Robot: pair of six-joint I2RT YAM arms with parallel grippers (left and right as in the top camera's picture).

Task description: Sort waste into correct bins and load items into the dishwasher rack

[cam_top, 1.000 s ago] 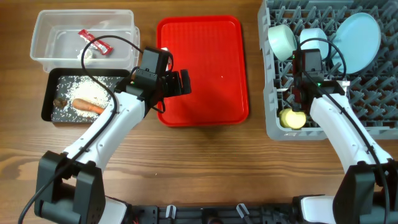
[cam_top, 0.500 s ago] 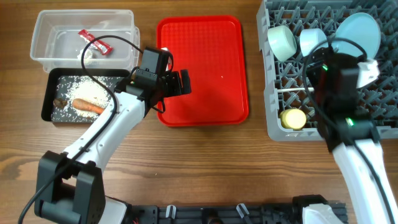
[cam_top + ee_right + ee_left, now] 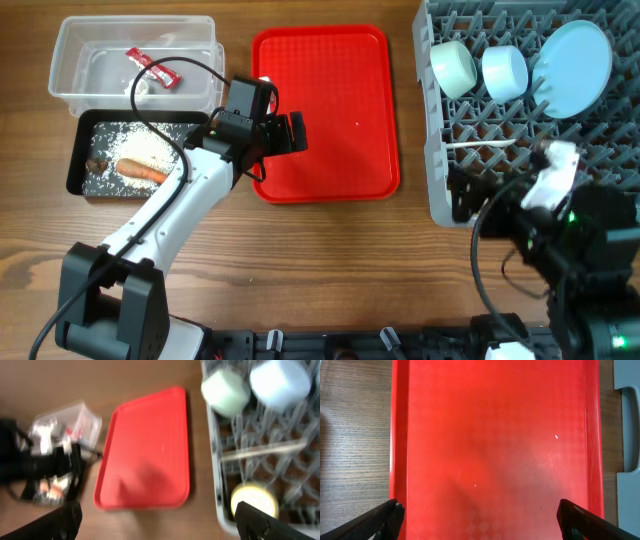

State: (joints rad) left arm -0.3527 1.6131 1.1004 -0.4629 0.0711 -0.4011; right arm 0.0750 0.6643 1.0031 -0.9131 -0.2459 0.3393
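Wooden table (image 3: 330, 260) carries the whole setup; judging by how things lie, sorting and loading look done, so the step in hand is prob. a final check and pulling both arms clear.

Grey rack (image 3: 432, 150) sits at the right end; red tray (image 3: 330, 90) lies mid-table, bare except for two white specks (image 3: 556, 436), too small to say if they're rice.

Clear tub (image 3: 62, 60) is at the far left, with the black tray (image 3: 76, 160) just in front of it.

Plate (image 3: 575, 55) stands on edge in the rack's far right corner; blue-and-white bowl (image 3: 505, 72) and green bowl (image 3: 452, 66) lean among the pegs beside it; yellow cup (image 3: 254, 501) sits near the rack's front-left corner, hidden from overhead by the right arm; spoon (image 3: 480, 147) lies flat across the grid.

Carrot (image 3: 140, 170), brown lump (image 3: 97, 163) and rice (image 3: 150, 140) are in the black tray; wrapper (image 3: 152, 68) and scrap (image 3: 140, 88) are in the tub.

Left gripper (image 3: 482, 517) hovers over the red tray's left side, jaws spread wide, nothing between them; right gripper (image 3: 162, 520) is raised high by the rack's front-left corner, likewise wide and empty.

To finish well: lift straight up before swinging home, so no finger clips the pegs, rack wall or tray rim; keep jaws wide; leave the specks unless they're confirmed as grains, since a pinch on sth that small likely fails.
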